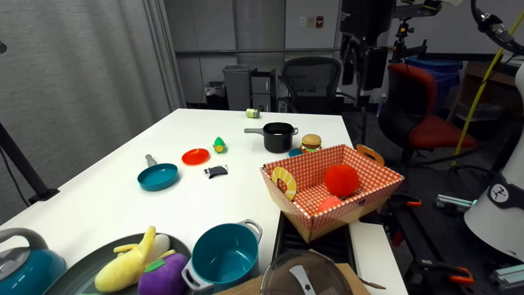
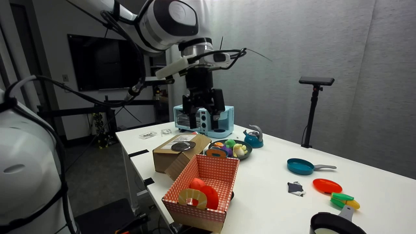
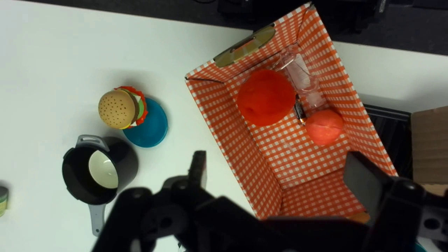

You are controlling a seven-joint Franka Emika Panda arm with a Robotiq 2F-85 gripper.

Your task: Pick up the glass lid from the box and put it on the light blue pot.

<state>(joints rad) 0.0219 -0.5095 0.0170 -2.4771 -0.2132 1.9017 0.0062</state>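
The glass lid (image 1: pixel 282 270) lies on top of the brown cardboard box (image 1: pixel 353 276), with its knob showing. In an exterior view the lid (image 2: pixel 183 146) rests on the taped top of the box (image 2: pixel 163 160), whose flap hangs toward the checkered box. The light blue pot (image 1: pixel 224 248) stands uncovered beside the box; in an exterior view it is mostly hidden behind the checkered box. My gripper (image 3: pixel 276 155) is open and empty, high above the checkered box. It also shows in an exterior view (image 2: pixel 204 123). In the wrist view only an edge of the brown box (image 3: pixel 429 143) shows; the lid is out of view.
The red-and-white checkered box (image 1: pixel 303 213) holds red toys and stands next to the brown box. A dark pan (image 1: pixel 92 262) with plush food is beside the pot. A kettle (image 2: pixel 254 139), a toaster oven (image 2: pixel 204 120), a teal frying pan (image 1: pixel 158 177) and a black pot (image 1: pixel 278 139) stand around.
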